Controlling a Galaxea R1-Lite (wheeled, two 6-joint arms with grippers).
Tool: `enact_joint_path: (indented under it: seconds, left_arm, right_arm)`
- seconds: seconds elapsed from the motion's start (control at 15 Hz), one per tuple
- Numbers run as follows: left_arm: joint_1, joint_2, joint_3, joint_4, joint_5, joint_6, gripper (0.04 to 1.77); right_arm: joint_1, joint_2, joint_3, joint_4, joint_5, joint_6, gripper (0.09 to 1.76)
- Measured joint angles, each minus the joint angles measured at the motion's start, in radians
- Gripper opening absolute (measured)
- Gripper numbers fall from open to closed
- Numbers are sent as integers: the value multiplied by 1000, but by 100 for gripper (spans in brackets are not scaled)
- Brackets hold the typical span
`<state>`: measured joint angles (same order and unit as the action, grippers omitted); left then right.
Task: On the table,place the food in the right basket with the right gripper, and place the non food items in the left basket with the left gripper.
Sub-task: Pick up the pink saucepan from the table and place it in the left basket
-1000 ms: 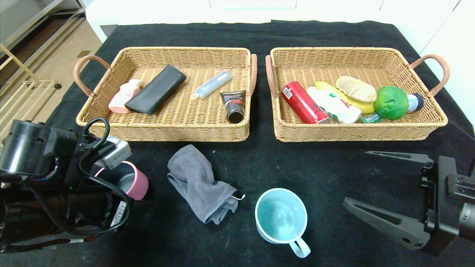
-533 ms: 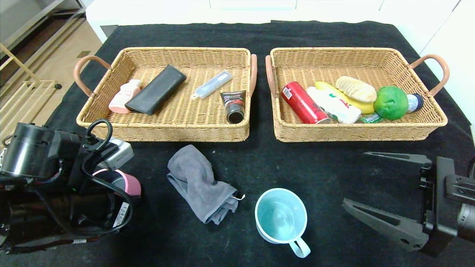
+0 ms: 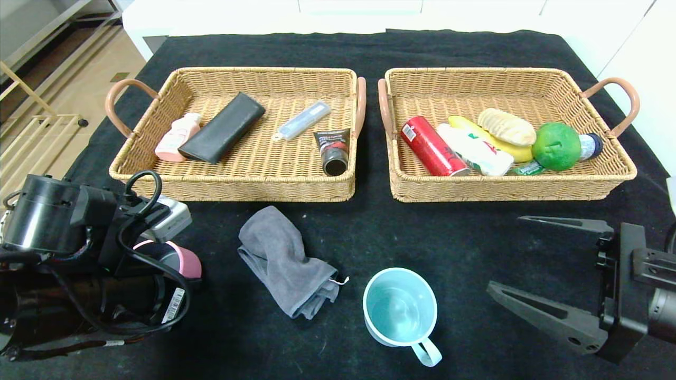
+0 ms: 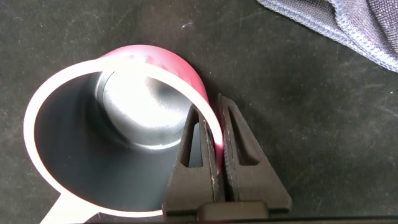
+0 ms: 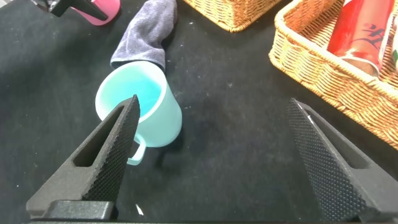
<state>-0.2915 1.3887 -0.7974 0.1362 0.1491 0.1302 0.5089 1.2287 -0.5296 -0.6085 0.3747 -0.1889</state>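
My left gripper [image 4: 211, 115] is shut on the rim of a pink cup [image 4: 124, 112], one finger inside and one outside. In the head view the cup [image 3: 187, 259] sits at the front left, mostly hidden under my left wrist. A grey cloth [image 3: 285, 264] and a light blue mug [image 3: 400, 306] lie on the black table in front of the baskets. My right gripper [image 3: 504, 252] is open and empty at the front right, with the mug [image 5: 140, 106] beside one finger in the right wrist view.
The left basket [image 3: 232, 190] holds a pink bottle, a black case, a tube and a small white item. The right basket [image 3: 507, 190] holds a red can, a banana, bread, a green ball and packets. Both stand beyond the loose items.
My left wrist has shifted slightly right over the pink cup, covering more of it. My right arm has barely moved.
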Motion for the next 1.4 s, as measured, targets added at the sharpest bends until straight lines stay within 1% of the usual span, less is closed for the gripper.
enact_joint_path:
  seconds: [0.33, 0.47, 0.67, 0.8, 0.87, 1.0, 1.13, 1.27, 1.4]
  left_arm:
    - [-4, -3, 0, 1, 4, -8, 17]
    - [-7, -26, -1, 9, 2, -10, 17]
    - [-39, -87, -19, 9, 17, -10, 17]
    - [-58, -127, -51, 20, 61, -18, 17]
    - [-59, -142, -67, 20, 69, -27, 17]
    - [-49, -163, -101, 11, 58, -55, 17]
    - [-42, -167, -140, 10, 53, -60, 17]
    - [-41, -153, -197, 8, 57, -56, 17]
    - [-42, -122, -275, 4, 58, -53, 17]
  right_arm:
    - [3, 0, 4, -3, 0, 1, 171]
    - [3, 0, 6, -3, 0, 1, 171]
    - [5, 2, 6, -3, -1, 0, 171]
    - [5, 2, 6, -3, -1, 0, 171]
    - [5, 2, 7, -3, -1, 0, 171]
    - [5, 2, 7, -4, -1, -1, 171]
    - [5, 2, 7, -4, -1, -3, 171]
    - [5, 2, 7, -5, -1, -8, 171]
    - [5, 0, 6, -5, -1, -8, 171]
